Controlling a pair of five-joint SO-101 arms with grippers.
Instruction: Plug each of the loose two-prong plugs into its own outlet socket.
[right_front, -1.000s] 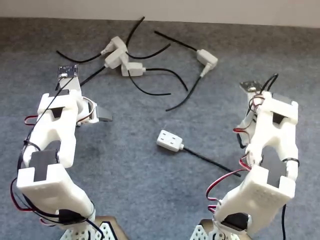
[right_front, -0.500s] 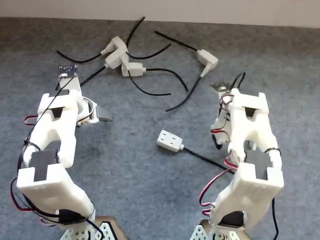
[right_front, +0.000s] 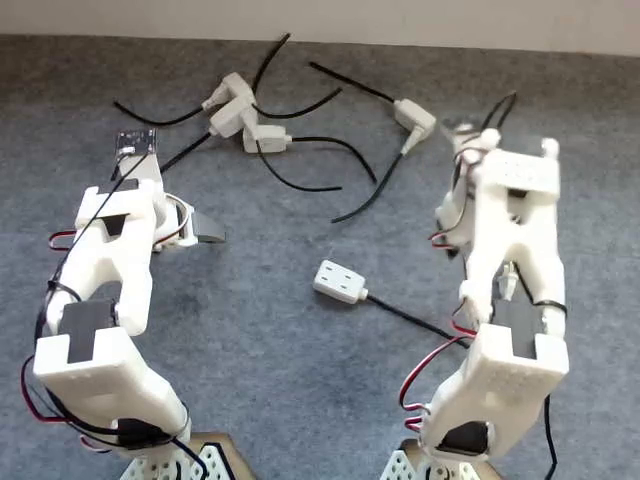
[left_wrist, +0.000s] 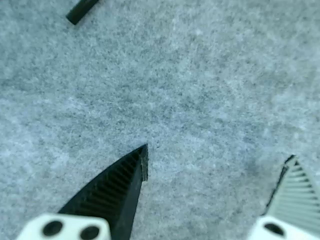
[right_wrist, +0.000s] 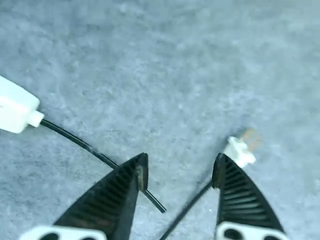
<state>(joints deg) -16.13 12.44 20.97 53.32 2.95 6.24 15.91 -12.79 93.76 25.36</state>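
Plainly, the right gripper (right_wrist: 181, 156) is open above the grey carpet (right_wrist: 200, 60), with a small white connector (right_wrist: 239, 150) just beside 1 finger and a black cord (right_wrist: 100, 155) ending between the 2. The left gripper (left_wrist: 218, 152) is open over carpet. The outlet socket (right_front: 337, 281) lies between the arms, and the loose plug lies to the right of it.

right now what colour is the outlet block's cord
Black: the cord runs from the white outlet block. It shows best in the high view.
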